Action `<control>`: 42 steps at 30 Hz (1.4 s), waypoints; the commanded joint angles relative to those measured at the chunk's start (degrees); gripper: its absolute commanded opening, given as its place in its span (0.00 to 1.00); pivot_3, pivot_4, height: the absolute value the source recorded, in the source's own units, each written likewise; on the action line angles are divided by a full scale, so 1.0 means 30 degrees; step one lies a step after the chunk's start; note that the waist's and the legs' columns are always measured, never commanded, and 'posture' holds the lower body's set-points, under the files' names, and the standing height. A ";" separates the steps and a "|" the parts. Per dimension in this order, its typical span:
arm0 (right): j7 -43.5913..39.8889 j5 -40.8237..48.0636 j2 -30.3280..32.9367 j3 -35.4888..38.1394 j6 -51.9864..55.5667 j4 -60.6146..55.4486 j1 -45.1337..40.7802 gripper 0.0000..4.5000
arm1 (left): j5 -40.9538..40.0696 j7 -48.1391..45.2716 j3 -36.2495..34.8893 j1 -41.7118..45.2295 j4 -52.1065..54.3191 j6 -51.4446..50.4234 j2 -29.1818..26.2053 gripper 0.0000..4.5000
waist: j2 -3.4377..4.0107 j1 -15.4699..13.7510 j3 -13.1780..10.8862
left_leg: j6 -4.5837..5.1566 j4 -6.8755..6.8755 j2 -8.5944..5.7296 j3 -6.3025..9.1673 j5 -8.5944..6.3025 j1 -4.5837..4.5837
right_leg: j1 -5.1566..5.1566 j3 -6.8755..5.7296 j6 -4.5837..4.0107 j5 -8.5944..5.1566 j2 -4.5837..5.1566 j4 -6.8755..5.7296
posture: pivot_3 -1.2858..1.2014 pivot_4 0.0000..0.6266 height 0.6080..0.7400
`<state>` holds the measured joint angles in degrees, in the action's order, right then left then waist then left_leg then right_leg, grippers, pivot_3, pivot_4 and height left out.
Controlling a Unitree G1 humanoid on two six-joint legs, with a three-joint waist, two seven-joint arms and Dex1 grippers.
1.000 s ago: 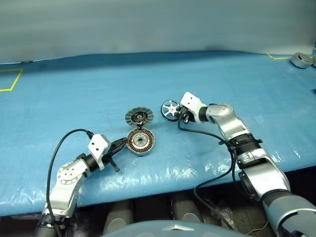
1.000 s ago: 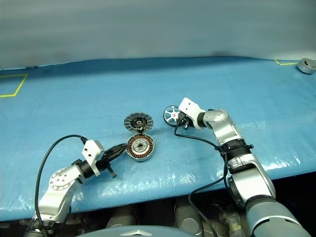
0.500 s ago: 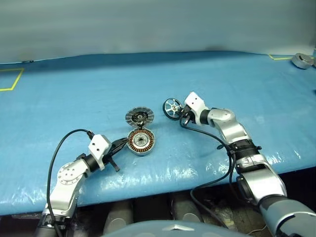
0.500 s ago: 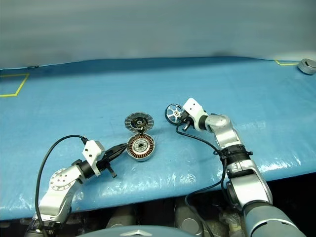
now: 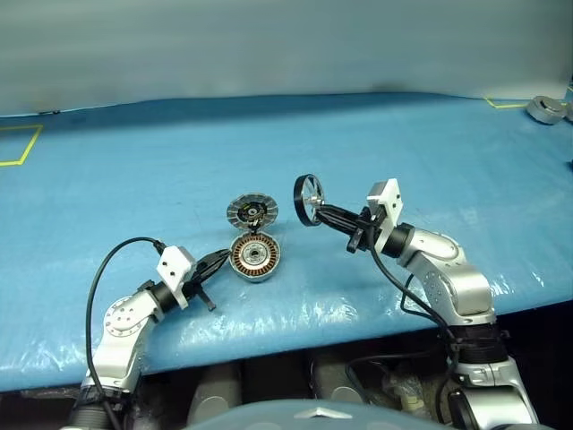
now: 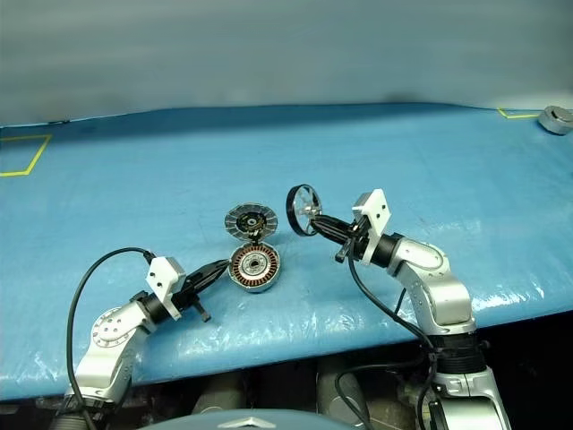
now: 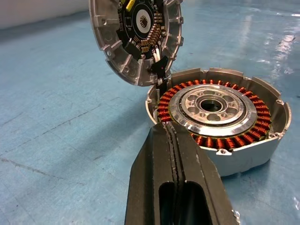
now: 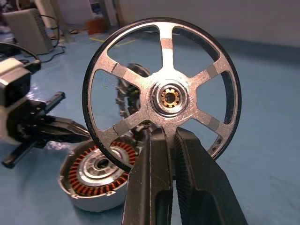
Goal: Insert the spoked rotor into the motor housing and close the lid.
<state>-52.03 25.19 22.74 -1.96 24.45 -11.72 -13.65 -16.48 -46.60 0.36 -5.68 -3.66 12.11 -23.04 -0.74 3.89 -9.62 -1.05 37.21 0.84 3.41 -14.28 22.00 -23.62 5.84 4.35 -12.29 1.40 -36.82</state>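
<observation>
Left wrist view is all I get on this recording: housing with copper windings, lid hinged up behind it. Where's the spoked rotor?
Observer: The spoked rotor is held off the table, on edge, in the right gripper, to the right of the motor housing.
Operator: Is the grip firm?
Observer: In the right wrist view the jaws are shut on one of the rotor's spokes, below the hub.
Operator: What's the left gripper doing overall?
Observer: The left gripper, jaws shut, lies low beside the housing's left edge; the lid stands open beyond it.
</observation>
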 commanded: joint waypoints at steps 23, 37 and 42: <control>0.0466 -0.3695 -0.0525 -0.5165 -0.1051 0.1441 -0.1745 0.01 | -0.0534 -0.1367 -0.0188 0.0363 -0.1891 0.2933 0.0459 0.00 | -0.0017 -0.0074 -0.0005 | -0.0002 -0.0014 -0.0003 0.0009 -0.0001 0.0015 | -0.0016 -0.0005 0.0003 0.0002 0.0001 0.0013 | 0.52 0.24 1.00; 0.0489 -0.5288 -0.0279 -0.6496 -0.1219 0.2273 -0.1863 0.01 | -0.0492 -0.1288 -0.0162 0.0372 -0.1888 0.2826 0.0480 0.00 | -0.0018 -0.0056 -0.0004 | -0.0002 -0.0011 -0.0002 0.0009 -0.0001 0.0013 | -0.0013 -0.0006 0.0002 0.0001 -0.0001 0.0010 | 0.52 0.24 1.00; 0.0607 -0.5977 -0.0259 -0.6778 -0.1169 0.2653 -0.2040 0.01 | -0.0489 -0.1218 -0.0160 0.0277 -0.1847 0.2835 0.0516 0.00 | -0.0027 -0.0042 0.0002 | -0.0002 -0.0007 -0.0001 0.0009 0.0000 0.0001 | -0.0004 -0.0006 0.0002 0.0001 -0.0001 0.0006 | 0.52 0.24 1.00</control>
<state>-50.48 8.18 21.96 -21.68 21.08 -4.59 -19.52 -18.00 -50.19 0.37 -4.94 -9.29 19.59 -21.61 -0.82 3.76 -9.61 -1.06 37.18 0.84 3.43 -14.28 21.99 -23.63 5.82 4.36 -12.29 1.39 -36.81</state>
